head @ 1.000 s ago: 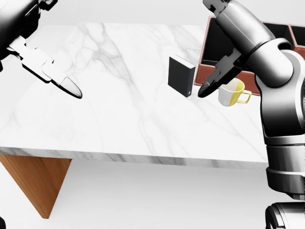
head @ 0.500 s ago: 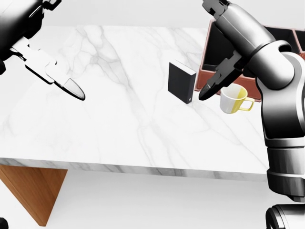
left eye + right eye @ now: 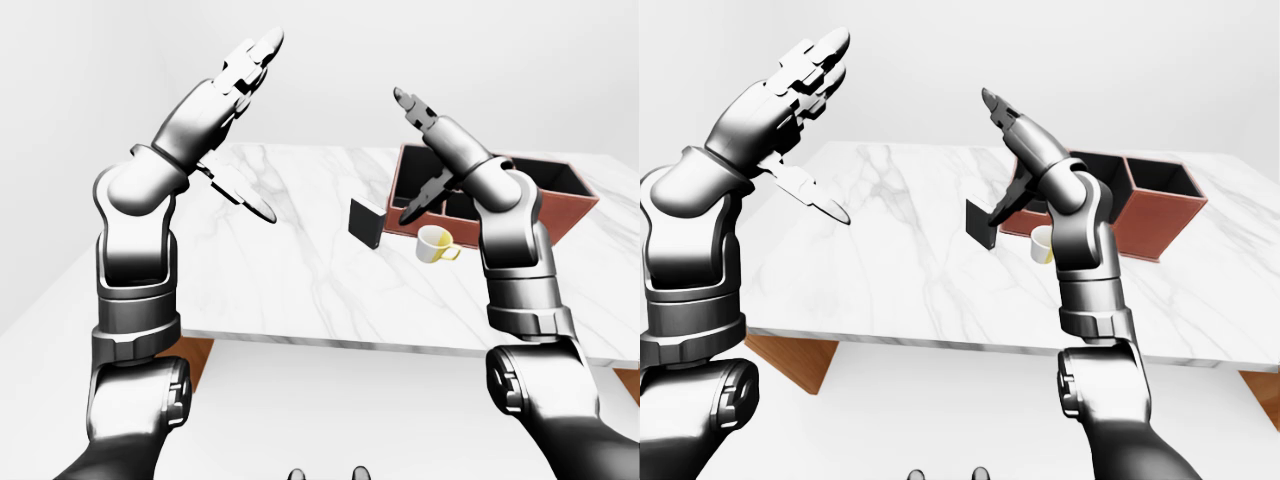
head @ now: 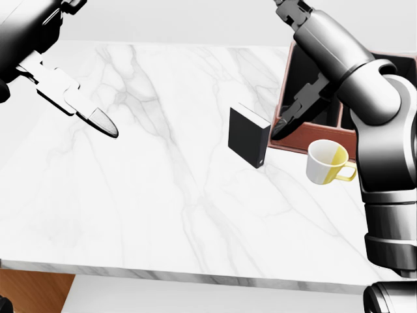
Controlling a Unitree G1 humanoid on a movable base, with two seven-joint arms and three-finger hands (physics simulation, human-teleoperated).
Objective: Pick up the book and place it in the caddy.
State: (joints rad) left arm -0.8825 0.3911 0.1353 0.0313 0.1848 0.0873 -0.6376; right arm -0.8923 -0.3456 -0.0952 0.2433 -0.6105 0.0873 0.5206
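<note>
A black book (image 4: 247,137) stands upright on the white marble table (image 4: 150,195). Just to its right is the red-brown caddy (image 3: 566,214) with dark compartments. My right hand (image 3: 404,157) is raised above the book and caddy, fingers spread and open; its dark thumb tip (image 4: 287,125) hangs over the caddy's near rim, right of the book and not touching it. My left hand (image 3: 270,126) is raised at the left of the views, open and holding nothing, well apart from the book.
A white cup with a yellow inside (image 4: 328,162) stands on the table below the caddy, right of the book. The table's near edge (image 4: 195,279) runs along the bottom of the head view, with a wooden support (image 3: 800,360) beneath.
The whole head view has shifted: table, book and cup sit lower and larger, so the camera has moved closer. Both hands stay raised and open.
</note>
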